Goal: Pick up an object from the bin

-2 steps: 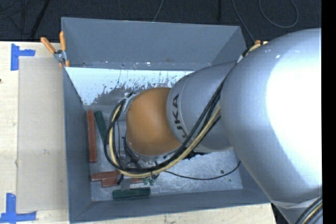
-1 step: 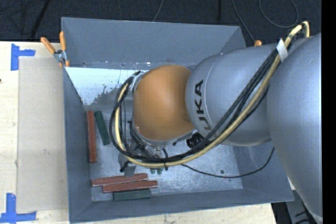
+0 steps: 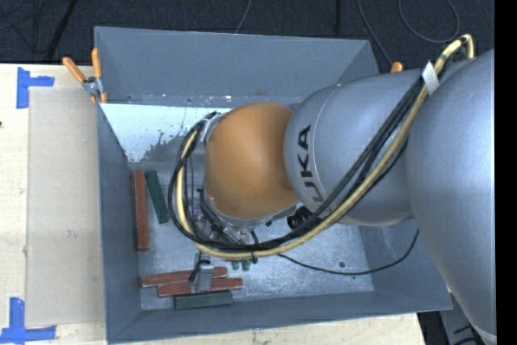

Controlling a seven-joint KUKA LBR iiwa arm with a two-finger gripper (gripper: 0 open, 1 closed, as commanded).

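Observation:
My gripper (image 3: 204, 273) reaches down under the orange dome to the bin's front left. It sits right on a pair of flat reddish-brown sticks (image 3: 174, 283) lying side by side along the front wall. A dark green stick (image 3: 203, 301) lies just in front of them, against the wall. Whether anything is held I cannot tell.
Along the left wall lies another long reddish-brown stick (image 3: 141, 210), and beside it a shorter dark green stick (image 3: 156, 196) rests at a slant. The arm and its cables cover the middle and right of the bin.

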